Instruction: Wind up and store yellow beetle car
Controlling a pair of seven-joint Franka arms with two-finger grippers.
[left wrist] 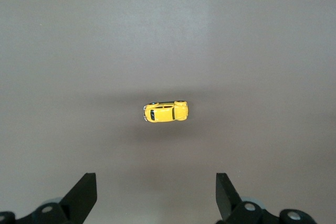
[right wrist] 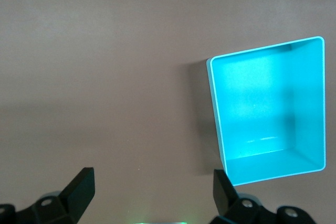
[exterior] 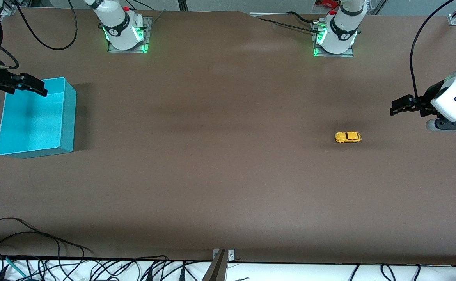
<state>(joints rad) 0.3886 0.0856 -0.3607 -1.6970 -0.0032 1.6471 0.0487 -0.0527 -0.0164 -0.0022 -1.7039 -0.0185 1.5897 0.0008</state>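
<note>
The yellow beetle car (exterior: 348, 137) stands on its wheels on the brown table toward the left arm's end, alone and untouched. In the left wrist view the car (left wrist: 165, 112) lies well ahead of the fingertips. My left gripper (exterior: 393, 108) hovers over the table beside the car, open and empty (left wrist: 156, 190). The turquoise bin (exterior: 68, 117) sits empty at the right arm's end. My right gripper (exterior: 41, 91) hangs over the bin's rim, open with nothing in it (right wrist: 152, 187). The bin (right wrist: 214, 98) shows off to one side in the right wrist view.
The two arm bases (exterior: 125, 29) (exterior: 336, 35) stand along the table's edge farthest from the front camera. Loose black cables (exterior: 36, 242) and a metal bracket (exterior: 223, 255) lie at the edge nearest it. Bare brown tabletop (exterior: 212, 136) stretches between car and bin.
</note>
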